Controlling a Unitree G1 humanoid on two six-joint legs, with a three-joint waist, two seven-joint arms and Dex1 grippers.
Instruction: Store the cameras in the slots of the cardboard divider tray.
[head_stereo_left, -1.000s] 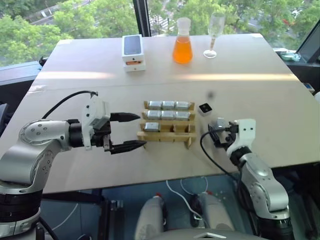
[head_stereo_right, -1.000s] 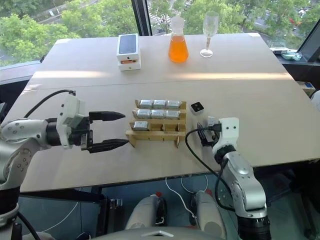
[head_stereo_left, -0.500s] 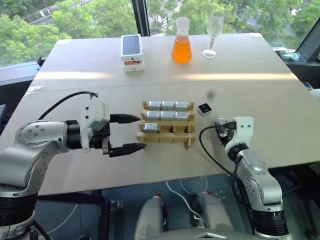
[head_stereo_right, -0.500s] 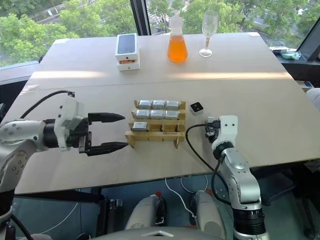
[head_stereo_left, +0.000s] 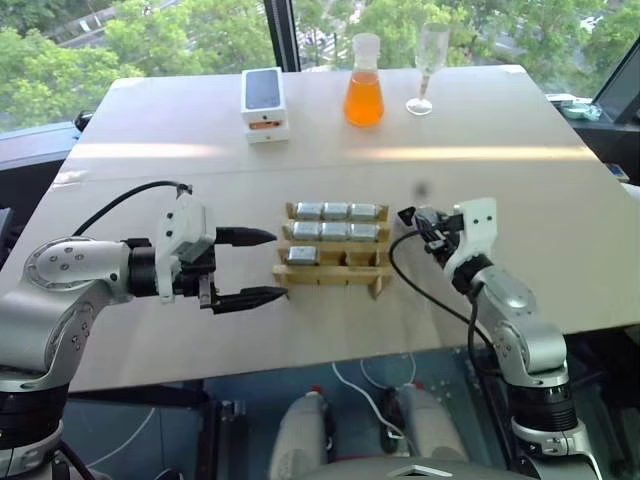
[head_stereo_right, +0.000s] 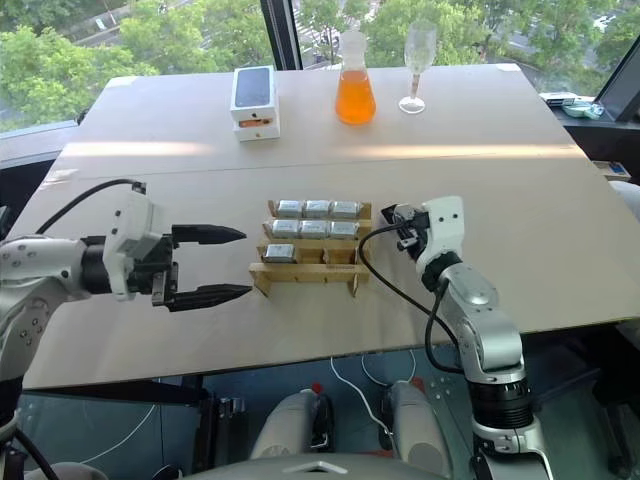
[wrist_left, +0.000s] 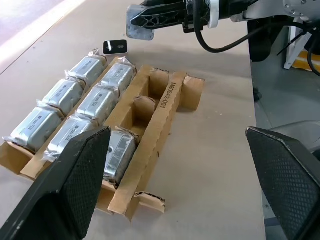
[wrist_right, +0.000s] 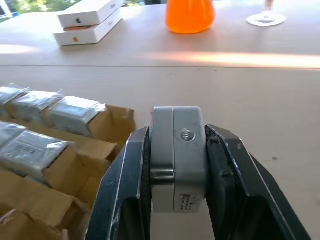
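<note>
Seven cameras (wrist_left: 90, 102) sit in the cardboard divider tray (head_stereo_left: 335, 270), two slots empty; the right tool (wrist_right: 177, 165) grips another camera (wrist_right: 178, 150), the left tool (head_stereo_left: 258, 267) gapes wide.

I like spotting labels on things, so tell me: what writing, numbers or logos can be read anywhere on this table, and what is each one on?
"M80542-001": printed along a strip of the tan cardboard divider tray; the digits are my best reading.
Small label on the silvery-grey metal camera held in the right gripper: too small to read.
Orange logo marks on the stacked white phone boxes: logos only, no readable words.
</note>
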